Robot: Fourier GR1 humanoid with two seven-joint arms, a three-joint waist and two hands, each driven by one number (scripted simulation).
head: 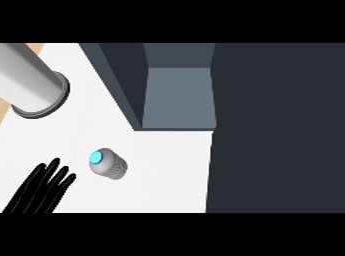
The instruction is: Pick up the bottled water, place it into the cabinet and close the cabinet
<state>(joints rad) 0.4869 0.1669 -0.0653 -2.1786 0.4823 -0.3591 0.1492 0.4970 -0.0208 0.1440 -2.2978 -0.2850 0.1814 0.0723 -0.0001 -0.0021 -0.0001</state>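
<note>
Bottle [107, 164] upright, cyan cap toward camera; left hand [40, 192] beside, fingers straight, apart.

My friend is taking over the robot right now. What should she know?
Left hand: open, fingers straight, low at the left of the view, beside the bottle but not touching it.
Right hand: not in view.
Bottle: on the white counter, seen from above with its blue cap showing, in front of the cabinet.
Cabinet: open, nothing visible inside.
Done: nothing yet.
Left: grab the bottle, put it in the cabinet, close the cabinet.
</note>
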